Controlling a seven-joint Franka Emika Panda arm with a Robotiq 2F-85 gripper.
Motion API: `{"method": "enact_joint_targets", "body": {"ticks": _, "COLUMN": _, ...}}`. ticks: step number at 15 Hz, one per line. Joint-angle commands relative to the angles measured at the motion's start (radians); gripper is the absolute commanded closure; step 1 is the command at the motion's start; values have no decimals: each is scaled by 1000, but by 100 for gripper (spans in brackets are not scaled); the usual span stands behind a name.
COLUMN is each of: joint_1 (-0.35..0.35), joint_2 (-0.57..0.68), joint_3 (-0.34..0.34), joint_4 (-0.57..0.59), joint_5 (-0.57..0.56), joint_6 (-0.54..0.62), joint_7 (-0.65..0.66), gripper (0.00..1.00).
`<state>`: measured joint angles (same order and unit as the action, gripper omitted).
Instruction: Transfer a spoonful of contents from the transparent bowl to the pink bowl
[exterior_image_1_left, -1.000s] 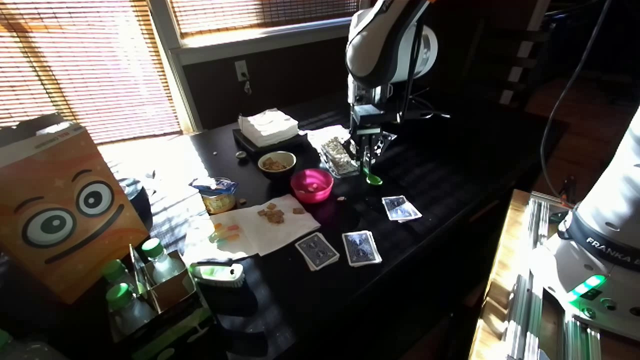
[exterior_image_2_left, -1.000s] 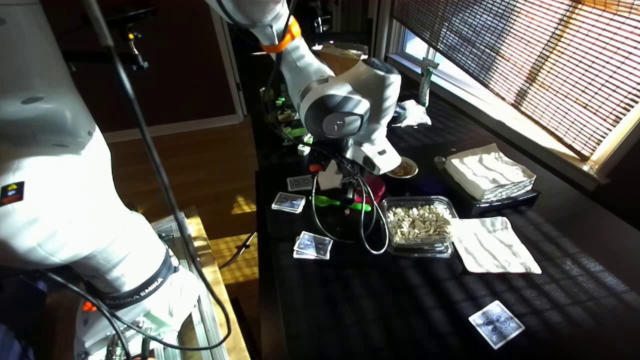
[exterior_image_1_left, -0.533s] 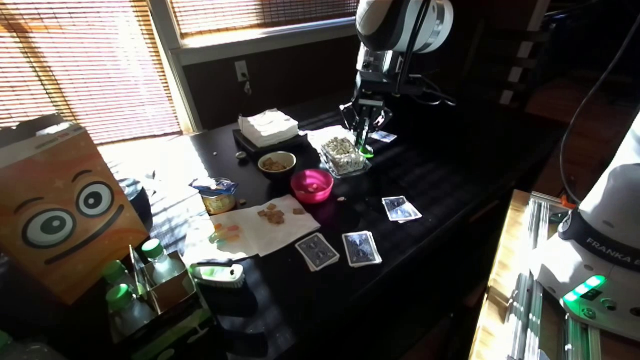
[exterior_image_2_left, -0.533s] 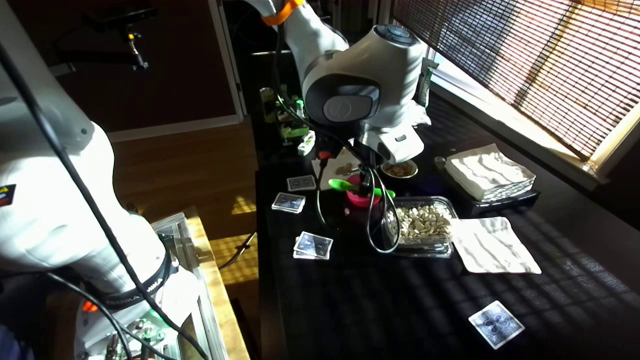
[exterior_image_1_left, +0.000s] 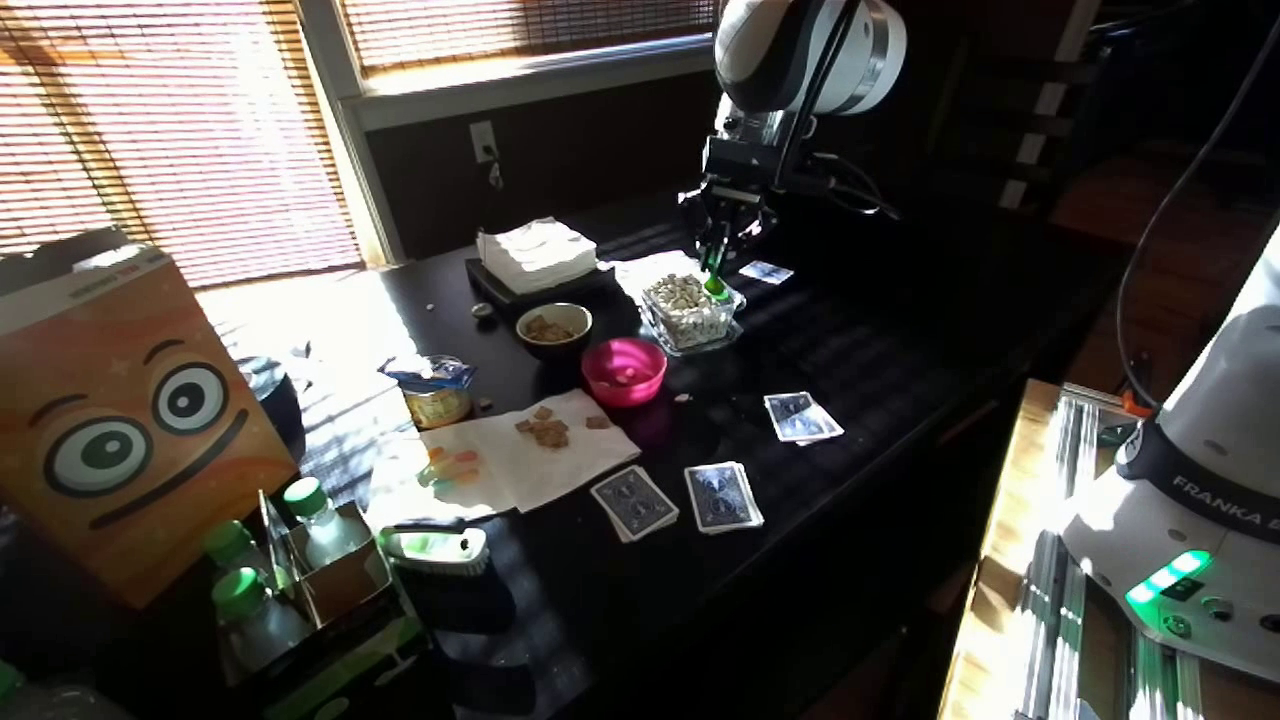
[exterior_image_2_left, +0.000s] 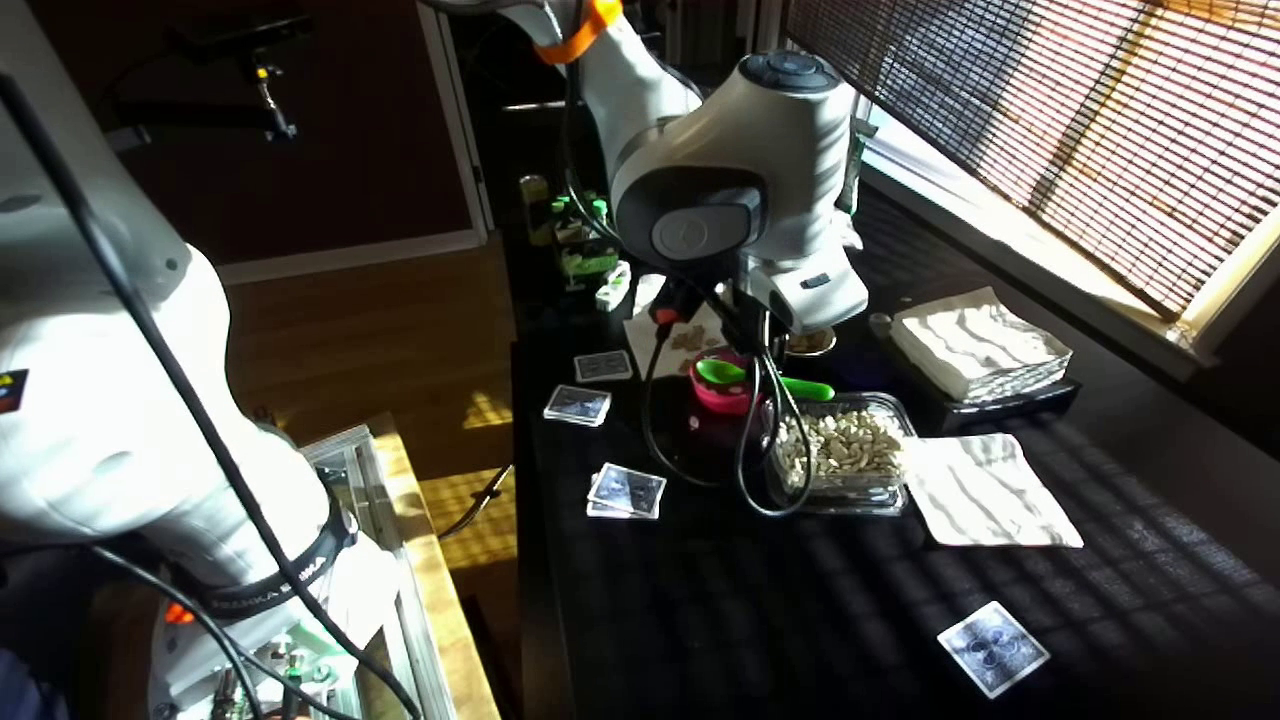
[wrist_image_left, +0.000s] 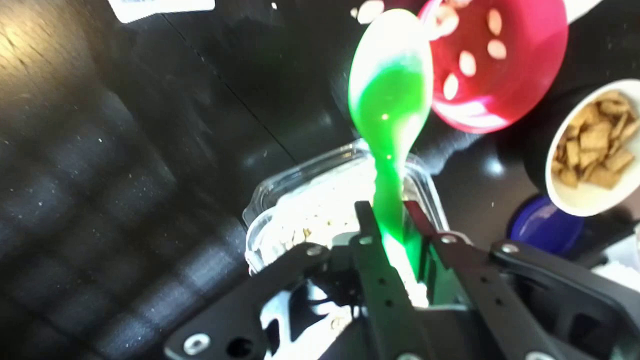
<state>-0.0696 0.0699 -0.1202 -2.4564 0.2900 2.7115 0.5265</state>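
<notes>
My gripper (wrist_image_left: 387, 206) is shut on a green spoon (wrist_image_left: 387, 115), its fingers on either side of the handle. The spoon's head points away from the gripper; glare whitens it and no pieces can be made out on it. Below the fingers is the transparent bowl, a clear rectangular container (exterior_image_2_left: 850, 500), heaped with pale, flaky contents (exterior_image_2_left: 850, 440). In an exterior view the gripper (exterior_image_1_left: 713, 255) hangs over this container's edge. Beside it stands the pink bowl (exterior_image_1_left: 625, 385), with several pale pieces inside; in the wrist view the spoon's head overlaps the left rim of the pink bowl (wrist_image_left: 535, 55).
A dark bowl (exterior_image_1_left: 550, 347) of brown squares stands close to the pink bowl. Around lie a napkin stack (exterior_image_2_left: 980, 345), a flat napkin (exterior_image_2_left: 990, 490), card piles (exterior_image_1_left: 723, 495), a paper sheet with brown squares (exterior_image_1_left: 500, 480) and a blue lid (wrist_image_left: 547, 227). Arm cables dangle by the container.
My gripper has risen and moved toward the clear container, carrying the spoon from low above the table up to the container's edge. The bowls have not moved.
</notes>
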Motion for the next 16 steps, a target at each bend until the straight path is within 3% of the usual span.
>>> {"method": "enact_joint_targets", "body": {"ticks": 1, "joint_1": -14, "joint_2": 93, "joint_3": -2, "joint_4": 37, "joint_5": 64, "joint_6": 205, "joint_7": 50, "gripper": 95}}
{"method": "enact_joint_targets", "body": {"ticks": 4, "joint_1": 0, "joint_2": 197, "joint_3": -20, "joint_4": 62, "joint_5": 57, "joint_6": 447, "joint_7": 85, "gripper": 95}}
{"method": "enact_joint_targets", "body": {"ticks": 7, "joint_1": 23, "joint_2": 306, "joint_3": -48, "joint_4": 101, "joint_5": 45, "joint_6": 611, "joint_7": 128, "gripper": 95}}
{"method": "enact_joint_targets", "body": {"ticks": 8, "joint_1": 33, "joint_2": 336, "joint_3": -58, "joint_4": 117, "joint_5": 53, "joint_6": 630, "joint_7": 135, "gripper": 95}}
{"method": "enact_joint_targets", "body": {"ticks": 9, "joint_1": -2, "joint_2": 259, "joint_3": -21, "joint_4": 64, "joint_5": 74, "joint_6": 577, "joint_7": 69, "gripper": 95}}
{"method": "enact_joint_targets", "body": {"ticks": 10, "joint_1": -2, "joint_2": 282, "joint_3": -23, "joint_4": 73, "joint_5": 75, "joint_6": 587, "joint_7": 67, "gripper": 82}}
{"method": "enact_joint_targets", "body": {"ticks": 13, "joint_1": -2, "joint_2": 283, "joint_3": -21, "joint_4": 74, "joint_5": 78, "joint_6": 586, "joint_7": 61, "gripper": 82}}
{"method": "enact_joint_targets", "body": {"ticks": 14, "joint_1": -3, "joint_2": 280, "joint_3": -21, "joint_4": 74, "joint_5": 78, "joint_6": 586, "joint_7": 60, "gripper": 95}}
{"method": "enact_joint_targets", "body": {"ticks": 15, "joint_1": 121, "joint_2": 317, "joint_3": -168, "joint_4": 71, "joint_5": 69, "joint_6": 641, "joint_7": 100, "gripper": 95}}
{"method": "enact_joint_targets", "body": {"ticks": 16, "joint_1": 152, "joint_2": 338, "joint_3": -203, "joint_4": 76, "joint_5": 75, "joint_6": 665, "joint_7": 98, "gripper": 95}}
